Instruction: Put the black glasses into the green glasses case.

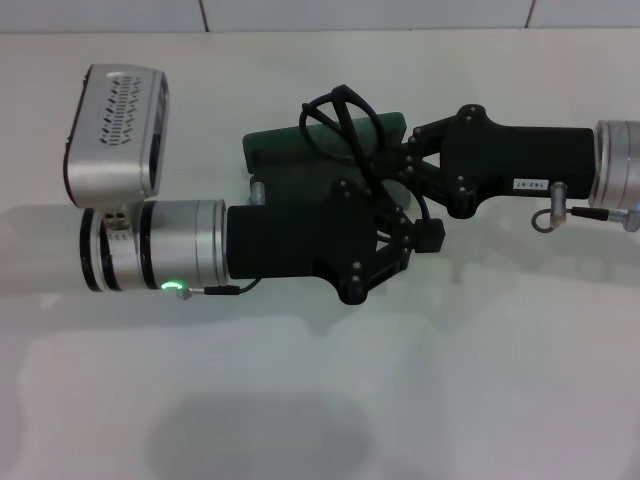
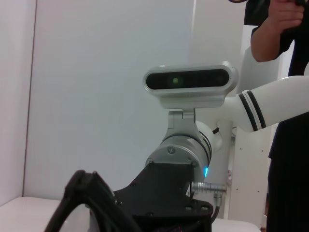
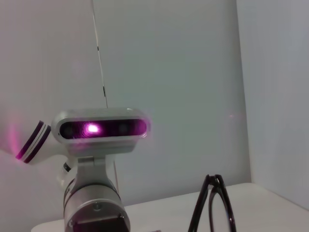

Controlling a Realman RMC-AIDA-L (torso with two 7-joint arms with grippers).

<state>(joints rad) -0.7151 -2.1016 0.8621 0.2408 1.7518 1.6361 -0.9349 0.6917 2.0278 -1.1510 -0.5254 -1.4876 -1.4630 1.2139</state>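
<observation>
Surface: white table [image 1: 320,400], pale wall behind in both wrist views.
Case: green case [image 1: 290,150] lies at the upper centre of the head view, mostly covered by the two grippers.
Glasses: black glasses [image 1: 340,115] sit over the case's upper edge, their frame loops standing up; in the right wrist view the frame [image 3: 215,208] shows edge-on at the lower right.
Left gripper: left gripper [image 1: 400,235] reaches in from the left at mid-frame, over the case's near side; its fingers are closed.
Right gripper: right gripper [image 1: 405,160] reaches in from the right, tips at the glasses and the case's right end; it is nearly closed, most likely holding the glasses.
Background: a person [image 2: 285,121] in black stands at the right edge of the left wrist view.
</observation>
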